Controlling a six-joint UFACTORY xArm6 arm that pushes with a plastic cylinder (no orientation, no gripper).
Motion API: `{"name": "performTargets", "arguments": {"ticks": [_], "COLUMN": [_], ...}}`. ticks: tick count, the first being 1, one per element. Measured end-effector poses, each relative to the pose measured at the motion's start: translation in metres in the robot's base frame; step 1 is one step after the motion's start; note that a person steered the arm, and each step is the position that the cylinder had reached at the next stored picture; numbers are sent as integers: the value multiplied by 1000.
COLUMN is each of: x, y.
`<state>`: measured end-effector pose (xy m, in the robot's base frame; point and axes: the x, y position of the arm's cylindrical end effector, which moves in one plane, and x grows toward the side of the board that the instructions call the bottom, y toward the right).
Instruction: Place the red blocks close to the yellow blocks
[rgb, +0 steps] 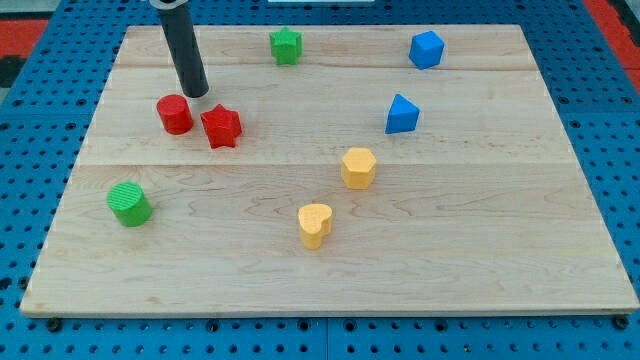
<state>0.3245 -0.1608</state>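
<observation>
My tip (196, 93) rests on the wooden board (480, 260) at the upper left, just above and right of a red cylinder (175, 114) and above-left of a red star (221, 126). The two red blocks sit side by side, almost touching. A yellow hexagon block (358, 166) lies near the board's middle. A yellow heart block (315, 224) lies below and left of it. The red blocks are well to the left of the yellow ones.
A green star (286, 45) sits at the top centre. A green cylinder (129, 203) sits at the lower left. A blue block (426, 49) is at the top right and a blue wedge-like block (401, 114) below it.
</observation>
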Motion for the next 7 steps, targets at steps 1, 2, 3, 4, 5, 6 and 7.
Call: {"name": "performTargets", "arguments": {"ticks": [1, 2, 3, 4, 5, 6, 7], "x": [0, 6, 5, 84, 48, 21, 23], "y": [2, 24, 114, 116, 134, 101, 79]}}
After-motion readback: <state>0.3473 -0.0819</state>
